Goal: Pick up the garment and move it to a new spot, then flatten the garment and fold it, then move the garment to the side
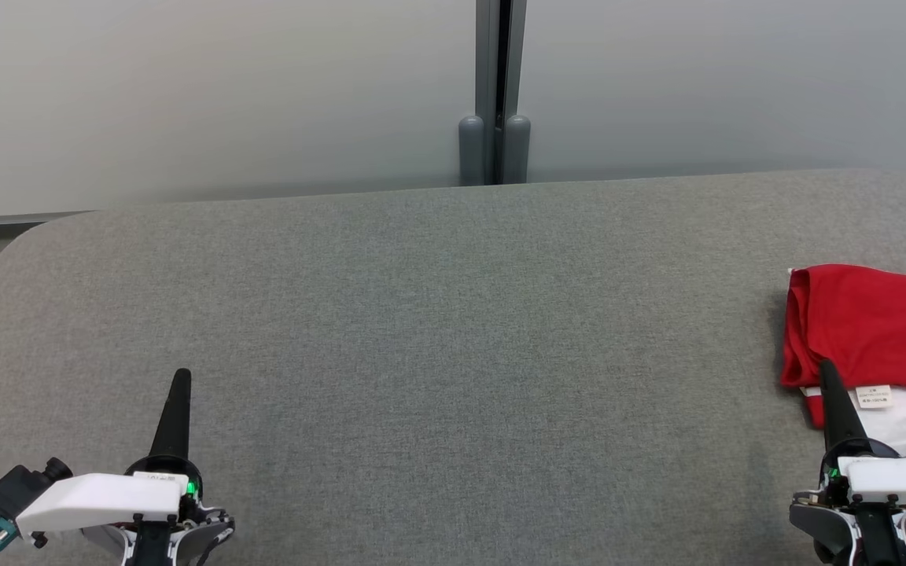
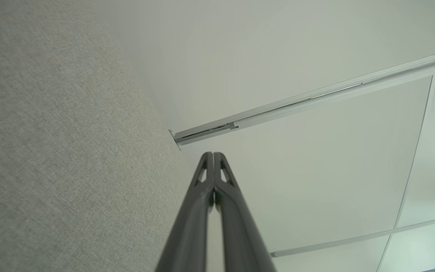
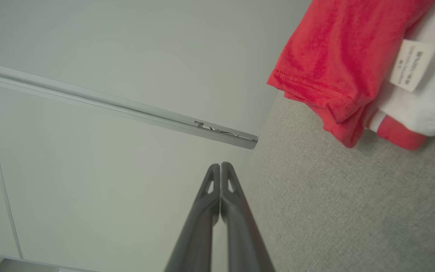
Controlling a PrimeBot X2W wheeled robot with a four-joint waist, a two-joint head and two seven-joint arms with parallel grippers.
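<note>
The garment (image 1: 878,338) is red and white with a small white label, and it lies folded at the far right edge of the grey fabric surface (image 1: 437,330). In the right wrist view the garment (image 3: 338,56) fills the upper right corner. My right gripper (image 1: 826,369) is shut and empty, its tips in front of the garment's near left edge; whether they touch it I cannot tell. In the right wrist view my right gripper (image 3: 220,166) points past the surface's edge. My left gripper (image 1: 182,376) (image 2: 213,155) is shut and empty at the lower left, far from the garment.
A pale wall with a dark vertical post (image 1: 496,94) rises behind the surface. The surface's back corners are rounded. Wall rails (image 2: 315,100) cross both wrist views.
</note>
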